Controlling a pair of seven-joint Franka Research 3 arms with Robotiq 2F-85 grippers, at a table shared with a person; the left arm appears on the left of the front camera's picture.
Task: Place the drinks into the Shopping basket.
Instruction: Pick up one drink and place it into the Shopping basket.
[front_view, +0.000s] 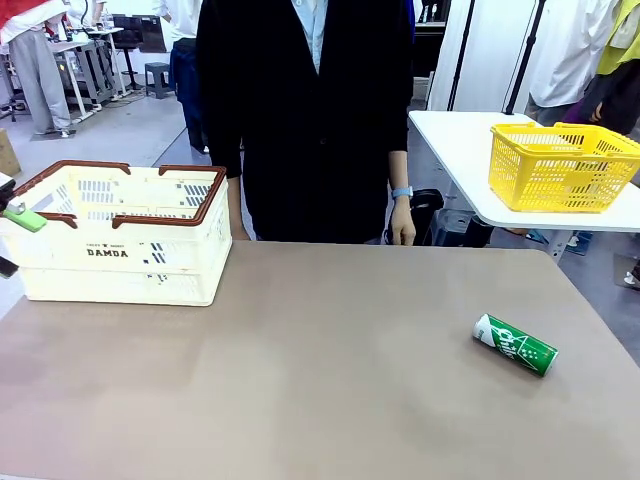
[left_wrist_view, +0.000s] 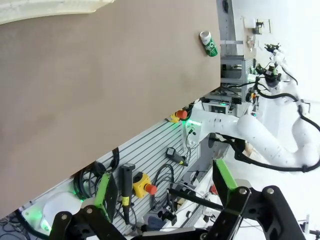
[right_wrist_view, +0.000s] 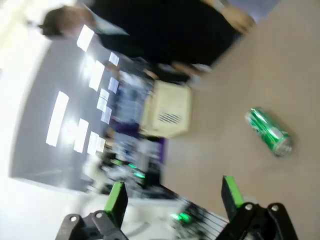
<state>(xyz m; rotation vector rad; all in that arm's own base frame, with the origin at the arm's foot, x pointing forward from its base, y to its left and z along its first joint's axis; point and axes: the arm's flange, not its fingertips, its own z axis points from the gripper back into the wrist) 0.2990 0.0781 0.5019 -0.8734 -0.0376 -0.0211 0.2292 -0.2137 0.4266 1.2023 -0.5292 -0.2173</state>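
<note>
Both tools — left tool (left_wrist_view: 162, 187) & right tool (right_wrist_view: 172, 192) — gape wide, empty, ready for a pick; green can (front_view: 514, 344) lies on its side at desk (front_view: 300, 400) right, well apart from Shopping basket (front_view: 120, 255) at far left; right arm's nearer, so prob. its job.

Green can (front_view: 514, 344), white lettering, lying on its side, right part of table (front_view: 300, 390). Cream Shopping basket (front_view: 130, 275), brown rim, upright, far left; interior hard to make out.
</note>
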